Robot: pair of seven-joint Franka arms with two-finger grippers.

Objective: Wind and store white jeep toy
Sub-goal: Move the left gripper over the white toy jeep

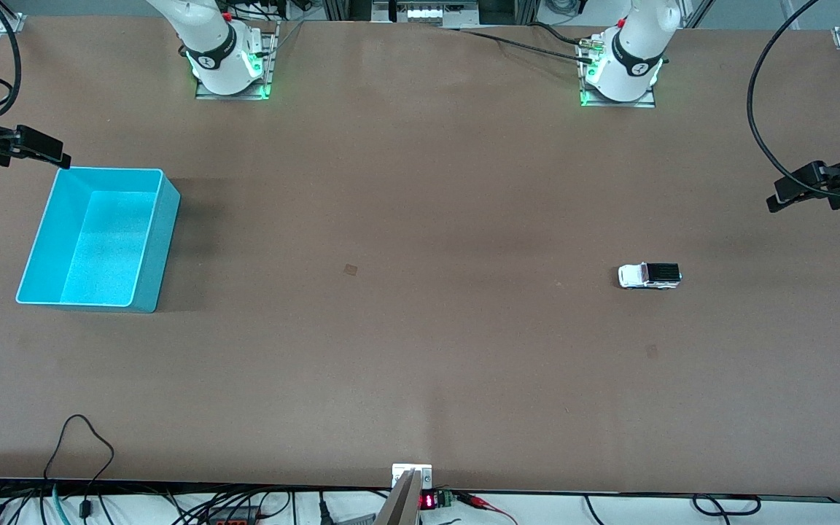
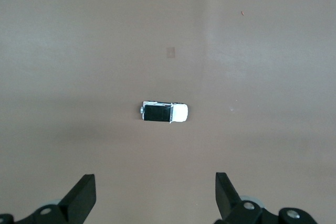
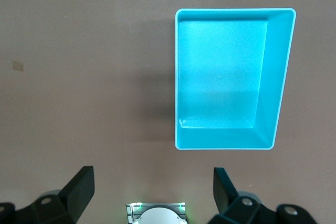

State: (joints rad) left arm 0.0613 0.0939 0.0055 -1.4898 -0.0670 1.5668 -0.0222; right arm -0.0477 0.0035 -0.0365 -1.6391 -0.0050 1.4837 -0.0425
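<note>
One white jeep toy (image 1: 650, 275) on bench (image 1: 420, 364), well apart from one empty cyan bin (image 1: 99, 237) | left gripper (image 2: 156, 195) above jeep, fingers wide | right gripper (image 3: 153, 191) near bin, fingers wide

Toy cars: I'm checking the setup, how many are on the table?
1: the white jeep toy stands on the table toward the left arm's end. None hidden.

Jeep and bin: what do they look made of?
Jeep: probably hard plastic or painted metal, with a glossy white body and a matte black ribbed roof. Bin: likely moulded plastic, one even cyan colour, thin walls, rounded corners and a slight sheen inside.
</note>
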